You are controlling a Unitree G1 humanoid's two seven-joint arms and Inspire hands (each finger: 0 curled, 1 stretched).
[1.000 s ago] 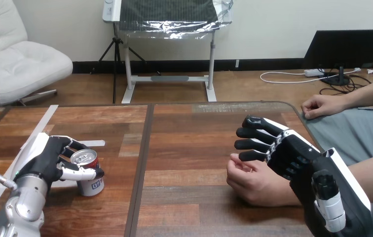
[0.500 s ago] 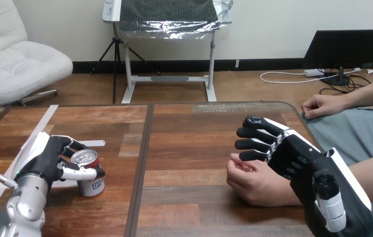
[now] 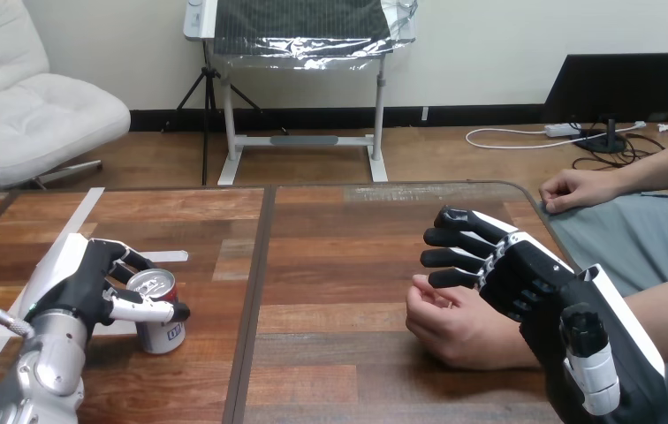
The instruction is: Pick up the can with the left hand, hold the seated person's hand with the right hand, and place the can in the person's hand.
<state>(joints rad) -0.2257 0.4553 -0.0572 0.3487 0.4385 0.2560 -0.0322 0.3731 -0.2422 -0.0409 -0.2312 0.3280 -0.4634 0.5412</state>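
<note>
While the left hand (image 3: 83, 284) is hugging the can (image 3: 163, 331) near its top with bent fingers (image 3: 129, 261), it is looking light, thin, slippery — squeeze gently.

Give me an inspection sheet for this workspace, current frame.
Surface: wooden table, white tape strips at its left.
Job's things: can upright on the table at the left; person's hand resting loosely curled on the table at the right.
Clutter: nothing seen.
Hands: left hand curled round the can; right hand over the person's hand, its fingers stretched out, not curled round it.
Cables: nothing seen on the table.
Surroundings: person's other hand at the table's far right edge.
</note>
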